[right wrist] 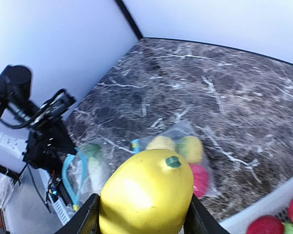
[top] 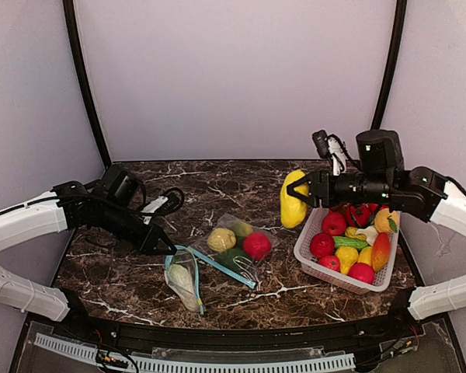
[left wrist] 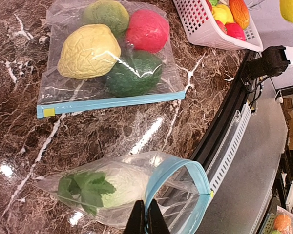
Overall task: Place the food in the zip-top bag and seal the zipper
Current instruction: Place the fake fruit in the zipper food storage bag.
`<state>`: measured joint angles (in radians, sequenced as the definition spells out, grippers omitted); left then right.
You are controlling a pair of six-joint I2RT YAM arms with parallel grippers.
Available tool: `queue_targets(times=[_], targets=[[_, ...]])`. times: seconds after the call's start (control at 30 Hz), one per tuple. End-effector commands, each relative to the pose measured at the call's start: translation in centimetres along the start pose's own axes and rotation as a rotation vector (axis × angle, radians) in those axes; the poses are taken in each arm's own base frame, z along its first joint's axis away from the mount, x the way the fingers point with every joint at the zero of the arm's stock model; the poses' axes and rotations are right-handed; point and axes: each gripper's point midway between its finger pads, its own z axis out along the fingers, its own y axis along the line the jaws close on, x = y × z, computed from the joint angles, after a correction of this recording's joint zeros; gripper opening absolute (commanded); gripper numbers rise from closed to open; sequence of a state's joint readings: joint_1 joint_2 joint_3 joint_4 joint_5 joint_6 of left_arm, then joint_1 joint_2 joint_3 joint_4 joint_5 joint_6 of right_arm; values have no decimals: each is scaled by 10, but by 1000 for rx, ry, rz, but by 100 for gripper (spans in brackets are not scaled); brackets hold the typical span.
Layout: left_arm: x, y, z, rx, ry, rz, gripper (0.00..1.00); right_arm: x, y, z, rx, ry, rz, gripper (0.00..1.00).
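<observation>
Pinched tight in the left gripper [left wrist: 146,220]: blue zipper rim [left wrist: 172,168] of a clear zip-top bag [left wrist: 122,192] holding a white-and-green toy vegetable [left wrist: 100,187], well left of the white slotted plastic basket [top: 304,250]. Clamped between the right gripper [top: 295,189] fingers: large yellow plastic toy fruit [top: 293,207], raised just left of that basket.

Our left arm [top: 31,217] reaches in low from the left side, forearm angled down, and the left pincer [left wrist: 146,220] is pinched tight on the bag [left wrist: 132,183] rim. Our right arm [top: 454,203] is raised, wrist level and pointing left, the right pincer [right wrist: 141,222] clamped around a yellow fruit [right wrist: 146,187] in the air.
</observation>
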<state>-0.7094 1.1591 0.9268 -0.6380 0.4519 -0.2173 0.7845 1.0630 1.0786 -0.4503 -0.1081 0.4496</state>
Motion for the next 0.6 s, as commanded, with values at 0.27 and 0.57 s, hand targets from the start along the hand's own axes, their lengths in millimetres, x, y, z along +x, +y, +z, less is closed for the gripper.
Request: queue_targets(times=[0.27,0.57], targets=[[13,-22,5,161,69,-1,1,58,179,70,-308,-96,-216,29],[19,-27,7,202,75,-16,1,97,209,104,-251,-95,-301,28]])
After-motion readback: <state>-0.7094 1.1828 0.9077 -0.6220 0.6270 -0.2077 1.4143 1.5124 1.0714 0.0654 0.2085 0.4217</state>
